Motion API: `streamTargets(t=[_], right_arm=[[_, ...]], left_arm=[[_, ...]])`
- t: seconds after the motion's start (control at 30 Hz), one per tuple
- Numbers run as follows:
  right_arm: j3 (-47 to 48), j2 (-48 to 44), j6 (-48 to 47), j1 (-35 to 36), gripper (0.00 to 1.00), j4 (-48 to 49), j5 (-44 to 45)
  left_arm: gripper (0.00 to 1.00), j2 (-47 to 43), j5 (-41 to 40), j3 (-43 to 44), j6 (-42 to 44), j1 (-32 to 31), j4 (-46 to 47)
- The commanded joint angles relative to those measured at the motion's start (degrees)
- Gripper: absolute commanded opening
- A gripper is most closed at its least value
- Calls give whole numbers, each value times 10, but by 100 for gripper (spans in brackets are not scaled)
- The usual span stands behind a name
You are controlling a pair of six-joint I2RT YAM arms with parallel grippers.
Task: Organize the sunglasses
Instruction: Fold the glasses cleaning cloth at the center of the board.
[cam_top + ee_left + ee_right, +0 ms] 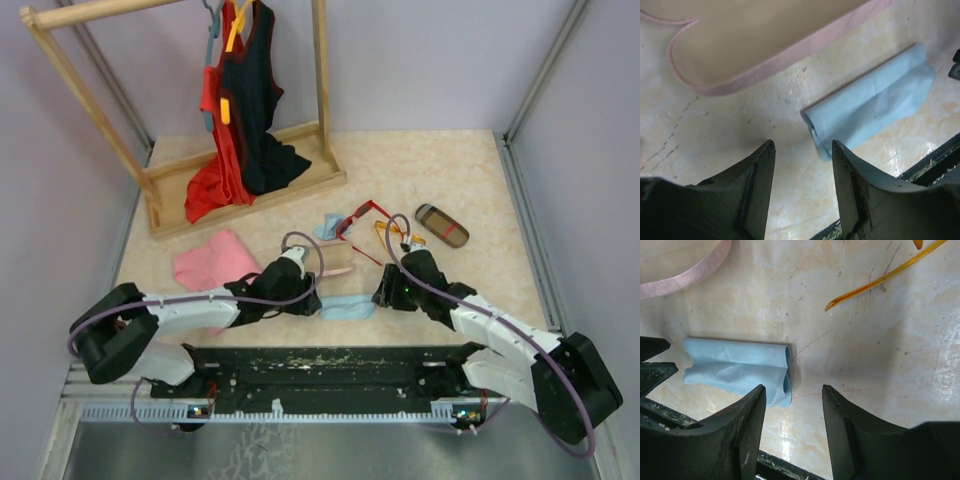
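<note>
The left gripper [802, 145] and the right gripper [792, 387] both hang low over the near middle of the table [470, 170]. Each has its fingers parted to a middling gap with nothing between them. They face each other across a folded light blue cloth [347, 307], which lies flat on the table just off each one's fingertips and is held by neither.

Neither pair of sunglasses is in hand. The red-framed sunglasses [362, 213] lie beyond the grippers towards the far side. The orange-yellow sunglasses [397, 235] are just right of them and near the right wrist. In the right wrist view one of their thin arms reaches in at the far right. The open pink case [338, 258] sits just beyond the cloth, close to the left gripper. The brown striped case [441, 225] lies farther right.

The cloth is still being worked on, so the next step is probably for the left gripper to close on its near end and adjust the fold. The right arm is better placed to fetch the orange-yellow pair afterwards. It should lift clear of the cloth first so as not to drag it. It should then come down across the bridge or a lens rim rather than a thin arm, which could flex or slip. A gentle, square close would keep the frame from twisting. Meanwhile the left gripper could steady the pink case.
</note>
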Motion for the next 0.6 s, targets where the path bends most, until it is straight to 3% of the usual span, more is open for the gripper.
streamTargets(t=[0.0, 0.23, 0.57], right_arm=[[32, 4, -19, -4, 49, 35, -3], [32, 12, -27, -4, 47, 33, -2], [24, 9, -31, -4, 46, 33, 2]], left_arm=[[55, 35, -15, 31, -21, 4, 20], [51, 41, -27, 59, -43, 1, -17], [47, 102, -114, 114, -100, -65, -120]])
